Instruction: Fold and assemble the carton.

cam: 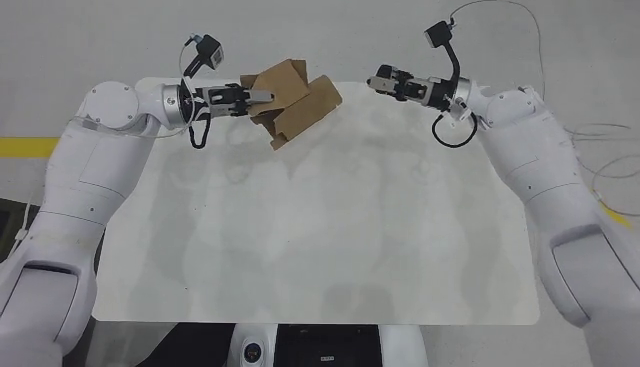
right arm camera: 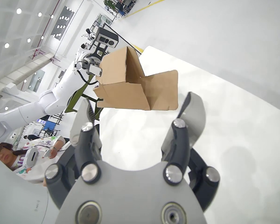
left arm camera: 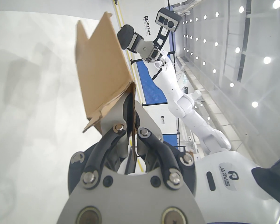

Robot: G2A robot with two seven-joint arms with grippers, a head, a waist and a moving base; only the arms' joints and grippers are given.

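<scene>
Pinching a panel of the brown, partly folded cardboard carton (cam: 295, 102) between nearly closed fingers, the left gripper (cam: 252, 97) holds it lifted over the far left part of the white rounded-corner table (cam: 330, 237). The carton hangs tilted, its flaps spread open towards the right and one hollow corner facing the other arm. The right gripper (cam: 377, 80) hovers over the table's far edge, just right of the carton and apart from it, its two grey fingers spread wide with nothing between them. Both grippers point towards each other across the carton.
</scene>
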